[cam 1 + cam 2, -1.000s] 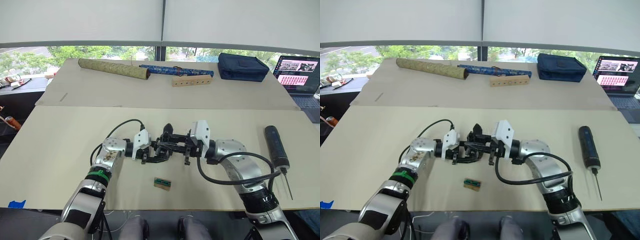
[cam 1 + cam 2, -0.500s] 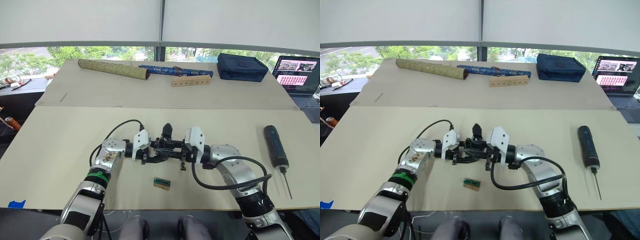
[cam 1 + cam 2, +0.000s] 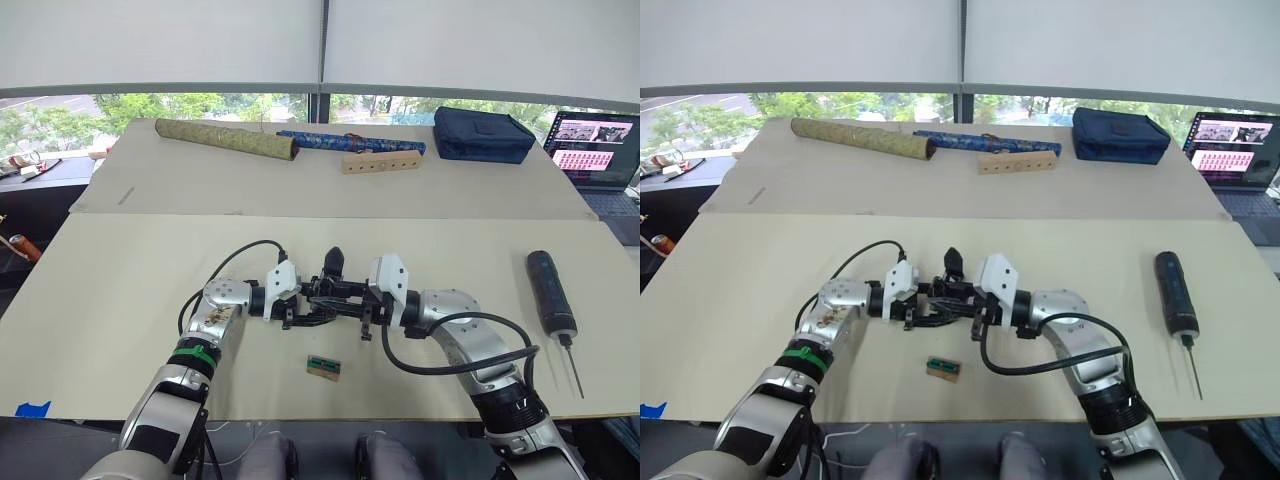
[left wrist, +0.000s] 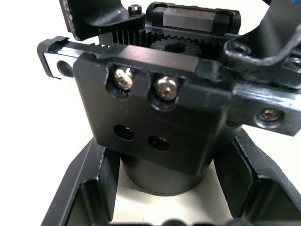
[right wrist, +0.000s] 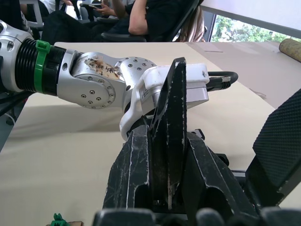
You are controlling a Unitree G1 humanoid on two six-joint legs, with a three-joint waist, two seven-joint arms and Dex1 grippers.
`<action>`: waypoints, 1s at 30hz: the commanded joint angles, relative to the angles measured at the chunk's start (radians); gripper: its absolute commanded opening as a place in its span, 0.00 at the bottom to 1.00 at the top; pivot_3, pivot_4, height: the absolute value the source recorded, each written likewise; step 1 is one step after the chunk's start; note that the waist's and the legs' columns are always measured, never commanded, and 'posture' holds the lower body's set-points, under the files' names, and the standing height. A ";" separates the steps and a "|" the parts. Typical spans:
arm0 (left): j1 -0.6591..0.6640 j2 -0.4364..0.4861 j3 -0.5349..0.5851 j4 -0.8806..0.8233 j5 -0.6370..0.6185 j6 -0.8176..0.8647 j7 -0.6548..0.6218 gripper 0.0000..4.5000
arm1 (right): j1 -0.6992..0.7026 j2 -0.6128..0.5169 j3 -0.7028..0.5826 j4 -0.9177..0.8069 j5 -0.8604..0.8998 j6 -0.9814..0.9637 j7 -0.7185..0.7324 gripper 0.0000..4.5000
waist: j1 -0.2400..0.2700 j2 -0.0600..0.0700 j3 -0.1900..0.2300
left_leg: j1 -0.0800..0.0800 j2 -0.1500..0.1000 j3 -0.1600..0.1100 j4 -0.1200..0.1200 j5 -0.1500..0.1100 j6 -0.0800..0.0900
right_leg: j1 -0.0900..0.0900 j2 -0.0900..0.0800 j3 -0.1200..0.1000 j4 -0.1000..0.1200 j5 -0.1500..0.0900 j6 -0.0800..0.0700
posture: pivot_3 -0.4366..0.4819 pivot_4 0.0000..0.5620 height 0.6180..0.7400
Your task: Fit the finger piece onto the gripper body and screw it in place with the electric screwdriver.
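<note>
My left gripper (image 3: 308,304) is shut on the gripper body (image 4: 150,122), a black block with two screw heads and a round base, held just above the table centre. A black pointed finger (image 3: 333,262) sticks up from that body. My right gripper (image 3: 352,303) faces it from the right, shut on the finger piece (image 5: 169,141), a black wedge clamped upright between its fingers. The piece's tip is right at the body; I cannot tell if they touch. The electric screwdriver (image 3: 551,290) lies on the table at the far right, bit pointing toward me.
A small tan block with a green top (image 3: 324,367) lies near the front edge below the grippers. On the far table lie an olive roll (image 3: 226,138), a blue roll (image 3: 350,142), a drilled wooden block (image 3: 381,161) and a navy bag (image 3: 485,133). A laptop (image 3: 592,150) stands at right.
Over the last second my right gripper moved left with the finger piece, closing on the gripper body. Since half a second ago nothing has visibly moved.
</note>
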 commanded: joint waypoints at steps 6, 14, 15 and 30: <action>0.037 0.015 -0.022 0.005 0.022 0.037 0.004 0.52 | 0.036 0.001 0.029 -0.032 0.015 0.078 -0.025 0.10 | -0.001 0.000 -0.004 | 0.000 0.000 0.000 0.000 0.000 0.000 | 0.000 0.000 0.000 0.000 0.000 0.000 | 0.48 0.27 1.00; 0.035 0.024 -0.021 0.007 0.022 0.040 0.000 0.52 | 0.048 -0.019 0.059 -0.011 -0.007 0.127 -0.041 0.10 | -0.004 0.000 -0.007 | 0.001 0.000 0.000 0.000 0.000 0.000 | 0.001 0.000 0.000 0.000 0.000 0.000 | 0.48 0.27 1.00; 0.036 0.024 -0.022 0.006 0.022 0.040 0.000 0.52 | 0.049 -0.023 0.064 -0.006 -0.010 0.133 -0.039 0.10 | -0.004 0.000 -0.008 | 0.001 0.000 0.000 0.000 0.000 0.000 | 0.001 0.000 0.000 0.000 0.000 0.000 | 0.48 0.27 1.00; 0.042 0.025 -0.028 -0.002 0.022 0.036 0.000 0.52 | -0.057 -0.045 0.092 0.088 -0.039 0.244 -0.055 0.10 | -0.018 0.000 -0.012 | 0.006 0.001 0.000 -0.001 -0.004 0.006 | 0.004 0.000 0.001 0.001 0.000 0.000 | 0.48 0.27 1.00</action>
